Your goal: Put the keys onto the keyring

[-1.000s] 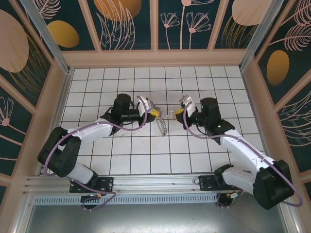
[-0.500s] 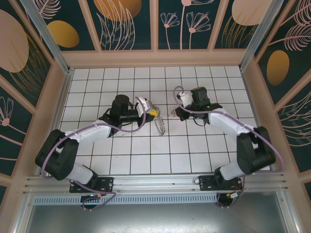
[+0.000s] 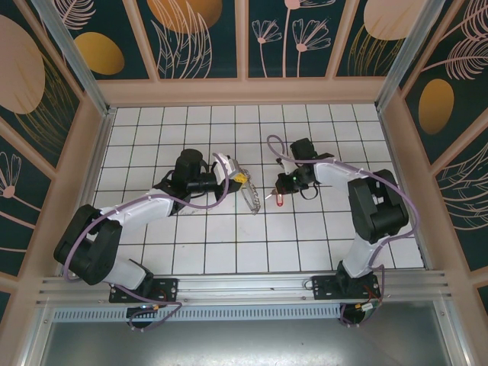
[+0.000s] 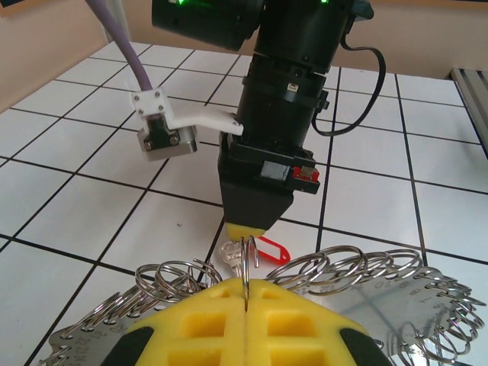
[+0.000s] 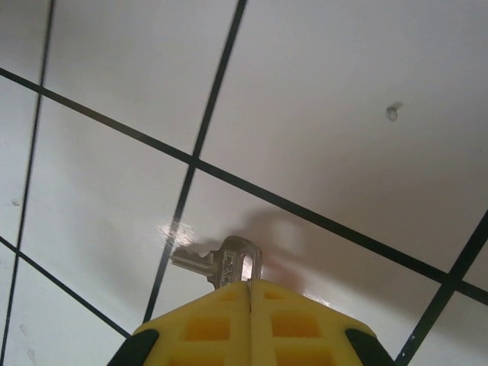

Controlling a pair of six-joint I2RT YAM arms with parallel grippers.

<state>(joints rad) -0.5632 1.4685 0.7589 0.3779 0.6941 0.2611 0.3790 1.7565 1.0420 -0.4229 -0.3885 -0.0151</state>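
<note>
Lowered toward the table: my right gripper [image 5: 250, 293], pinching the small silver red-tagged key [image 5: 231, 264]; left gripper [image 4: 245, 291] pinching the thin grey wire keyring [image 4: 345, 264]; risk: shallow grip, key twists loose.

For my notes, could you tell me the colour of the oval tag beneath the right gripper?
The tag is red; the left wrist view shows it best.

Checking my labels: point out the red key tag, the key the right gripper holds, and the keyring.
red key tag [image 4: 272, 251]: left wrist view, tag's middle.
key [image 5: 229, 263]: right wrist view, its head.
keyring [image 4: 343, 264]: left wrist view, its coiled rings.
</note>
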